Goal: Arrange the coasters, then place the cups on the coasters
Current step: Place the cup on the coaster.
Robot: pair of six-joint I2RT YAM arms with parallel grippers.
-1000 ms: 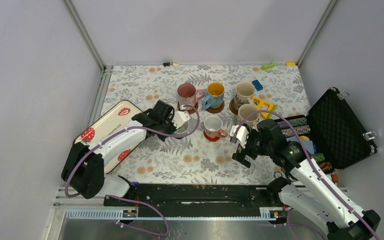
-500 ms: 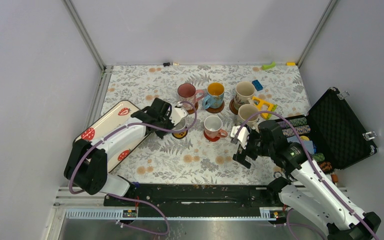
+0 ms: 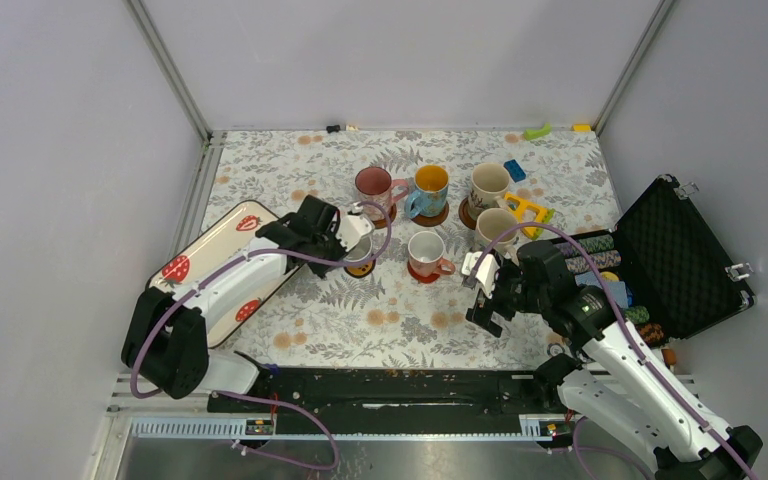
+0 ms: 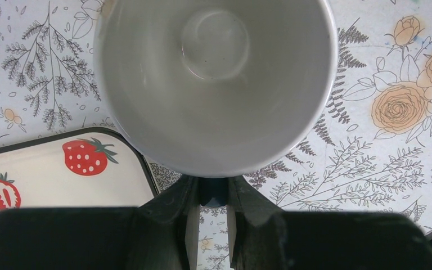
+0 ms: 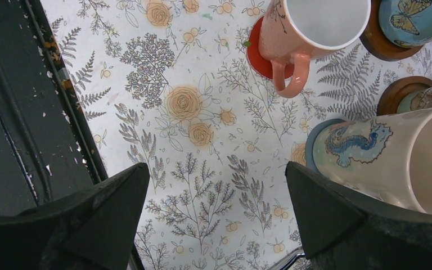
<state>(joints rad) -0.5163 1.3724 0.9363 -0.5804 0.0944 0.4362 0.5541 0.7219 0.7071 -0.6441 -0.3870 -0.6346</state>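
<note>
My left gripper [image 4: 211, 194] is clamped on the dark blue handle of a mug that is white inside [image 4: 216, 84], fingers nearly together. The mug is beside the strawberry tray [image 4: 45, 169], close over the orange coaster [image 3: 361, 268] — if they touch, I cannot tell. My right gripper [image 5: 215, 174] stands wide apart and holds nothing, above the floral cloth [image 5: 191, 129], near the dragon mug [image 5: 371, 152] on its grey-blue coaster [image 5: 314, 147].
</note>
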